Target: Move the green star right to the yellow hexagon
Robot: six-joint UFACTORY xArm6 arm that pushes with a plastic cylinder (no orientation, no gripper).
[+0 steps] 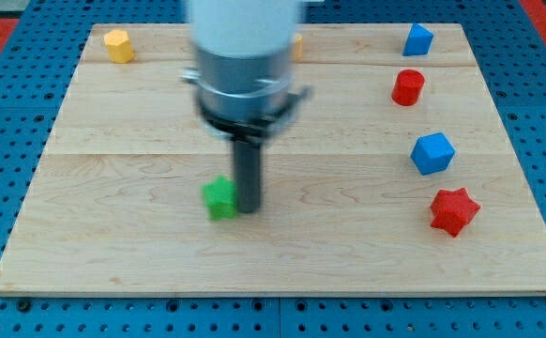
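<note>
The green star (220, 198) lies on the wooden board (113, 216), left of the middle and toward the view's bottom. My tip (249, 207) stands right against the star's right side, touching or nearly touching it. The yellow hexagon (117, 44) sits at the board's top left corner, far from the star. The arm's grey body hides the top middle of the board.
A blue block (417, 39) sits at the top right, a red cylinder (407, 87) below it, a blue hexagon-like block (432, 153) lower, and a red star (453, 210) at the lower right. A yellow bit (296, 45) peeks out beside the arm.
</note>
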